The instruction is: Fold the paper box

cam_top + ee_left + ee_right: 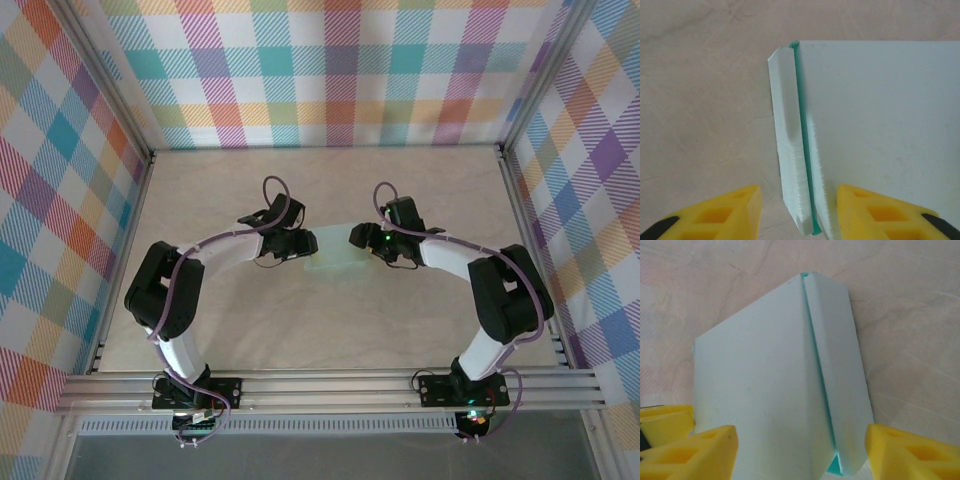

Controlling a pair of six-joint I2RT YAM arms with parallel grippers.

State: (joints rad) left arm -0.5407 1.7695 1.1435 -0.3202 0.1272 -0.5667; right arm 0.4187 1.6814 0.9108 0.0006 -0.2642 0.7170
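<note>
The paper box (335, 262) is pale mint-blue card lying flat on the table between both arms. My left gripper (308, 243) is at its left edge and my right gripper (355, 237) at its right end. In the left wrist view the paper box (880, 125) has a raised side flap (787, 125) standing between my yellow fingers (730, 212), with a gap on each side; the left gripper (799, 212) is open. In the right wrist view the paper box (755, 380) has a folded side panel (840, 365). The right gripper (800, 452) straddles them, jaws apart.
The pale marbled table (250, 330) is fenced by aluminium rails and checked cloth walls. Bare tabletop lies all around the box. A dark green inner face shows in the crease (802, 115) between flap and panel.
</note>
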